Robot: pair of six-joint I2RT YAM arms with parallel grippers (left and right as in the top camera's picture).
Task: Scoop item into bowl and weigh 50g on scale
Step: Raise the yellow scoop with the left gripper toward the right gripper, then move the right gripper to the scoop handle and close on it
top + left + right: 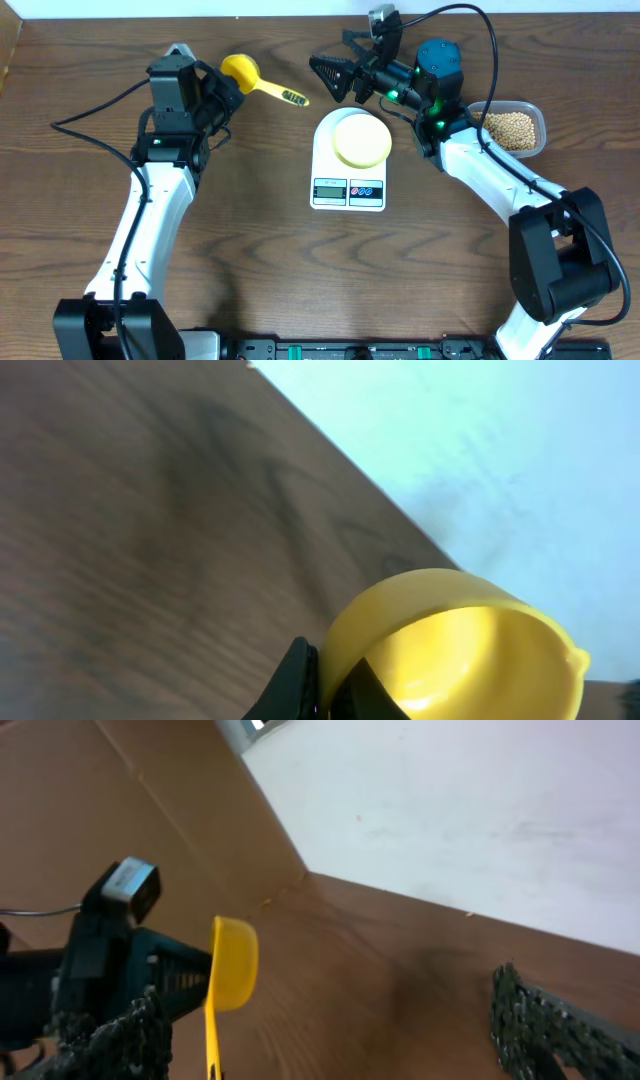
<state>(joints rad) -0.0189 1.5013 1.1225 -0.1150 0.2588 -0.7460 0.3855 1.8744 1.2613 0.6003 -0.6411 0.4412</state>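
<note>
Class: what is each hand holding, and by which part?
The left hand pinches the yellow scoop by the wall of its cup; the right hand is open and empty.

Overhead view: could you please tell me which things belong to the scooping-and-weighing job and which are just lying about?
For the job:
beans in the clear container
yellow scoop
pale-yellow bowl
white scale

Just lying about:
nothing

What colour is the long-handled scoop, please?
Bright yellow; the scoop shows best in the overhead view.
</note>
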